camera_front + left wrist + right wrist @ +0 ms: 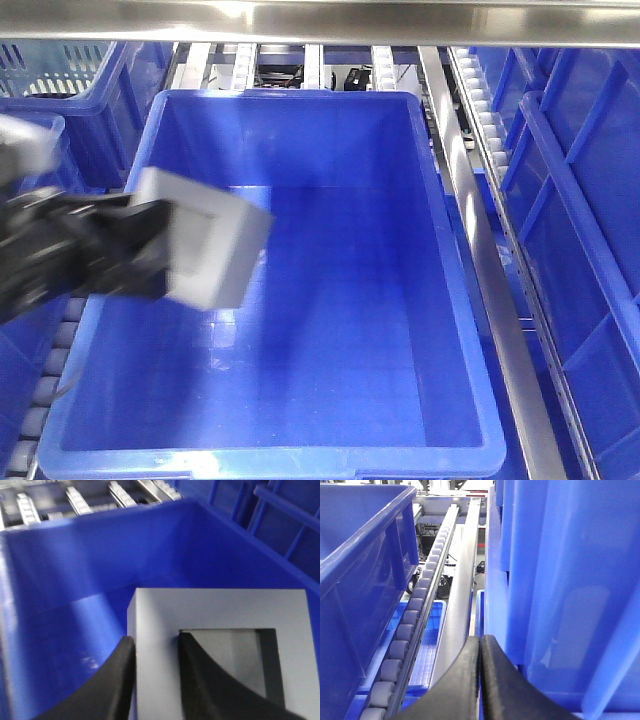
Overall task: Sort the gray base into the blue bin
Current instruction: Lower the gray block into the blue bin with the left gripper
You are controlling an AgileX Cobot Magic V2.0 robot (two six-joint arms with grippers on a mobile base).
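Note:
The gray base [215, 250] hangs over the left side of the blue bin [455, 300], above its floor. My left gripper [160, 250] is shut on it. In the left wrist view the base [220, 610] fills the lower right, with one black finger [120, 680] outside its wall and the other inside the square recess [235, 655]; the gripper [156, 645] pinches that wall. The bin's inner walls [75, 560] lie behind it. My right gripper [480, 642] is shut with nothing in it, off to the right of the bin beside a metal rail.
A roller track [415, 615] and a metal rail [490, 270] run along the bin's right side. More blue crates [590, 200] stand to the right and left [90, 120]. A pale slatted basket [50, 65] sits at the back left. A steel bar [320, 20] crosses overhead.

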